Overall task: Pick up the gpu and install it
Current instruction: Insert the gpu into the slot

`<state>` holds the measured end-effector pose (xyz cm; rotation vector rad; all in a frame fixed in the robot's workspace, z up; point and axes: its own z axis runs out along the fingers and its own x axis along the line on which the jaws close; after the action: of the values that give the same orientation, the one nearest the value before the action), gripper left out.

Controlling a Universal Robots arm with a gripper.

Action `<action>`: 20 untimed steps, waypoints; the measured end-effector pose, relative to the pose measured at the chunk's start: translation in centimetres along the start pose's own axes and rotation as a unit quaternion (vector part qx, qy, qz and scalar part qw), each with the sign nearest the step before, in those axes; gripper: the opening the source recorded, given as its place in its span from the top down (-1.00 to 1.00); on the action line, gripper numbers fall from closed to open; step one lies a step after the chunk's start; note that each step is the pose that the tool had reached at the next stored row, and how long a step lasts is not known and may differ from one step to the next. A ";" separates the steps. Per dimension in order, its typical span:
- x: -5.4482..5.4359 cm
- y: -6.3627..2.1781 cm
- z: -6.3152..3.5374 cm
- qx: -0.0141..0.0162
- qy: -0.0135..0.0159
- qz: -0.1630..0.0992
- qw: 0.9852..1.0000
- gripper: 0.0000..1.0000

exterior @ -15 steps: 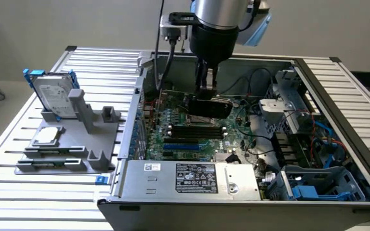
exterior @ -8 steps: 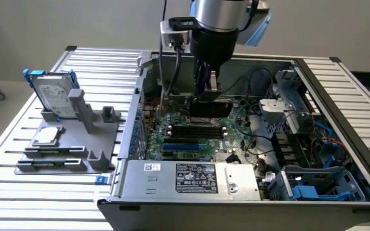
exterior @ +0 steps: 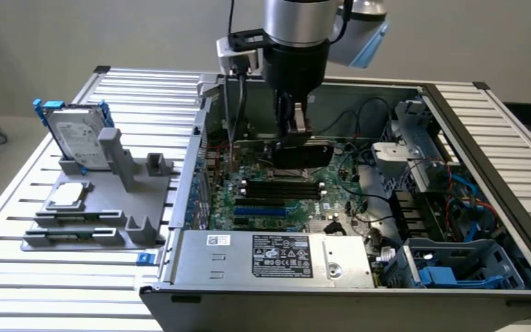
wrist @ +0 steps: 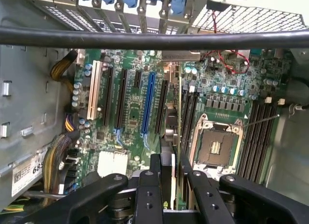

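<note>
The gpu point(exterior: 303, 153), a card with a black shroud, hangs upright inside the open computer case point(exterior: 487, 159), just above the motherboard point(exterior: 275, 200). My gripper point(exterior: 295, 135) reaches down from above and is shut on the card's upper edge. In the wrist view the gpu point(wrist: 169, 132) is edge-on between my gripper point(wrist: 169, 168) fingers. There it lies over the board between the blue slot point(wrist: 147, 103) and the processor socket point(wrist: 216, 146). Whether its lower edge touches a slot is hidden.
A grey holder point(exterior: 108, 207) on the slatted table, at the exterior view's left, carries a hard drive point(exterior: 79, 142) with blue rails and a small silver chip point(exterior: 70, 196). The power supply point(exterior: 275, 256) fills the case's near side. A black cable point(wrist: 154, 38) crosses the wrist view.
</note>
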<state>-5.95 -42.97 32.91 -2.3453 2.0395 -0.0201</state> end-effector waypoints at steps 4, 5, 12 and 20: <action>0.0 0.41 0.17 0.001 0.000 0.009 1.000 0.47; 0.0 0.47 0.22 0.001 0.001 0.011 1.000 0.47; 0.6 1.35 0.51 0.001 0.001 0.016 1.000 0.47; 0.8 2.22 0.99 0.001 0.002 0.026 1.000 0.47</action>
<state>-8.01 -44.04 31.84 -2.2911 2.1010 -0.0241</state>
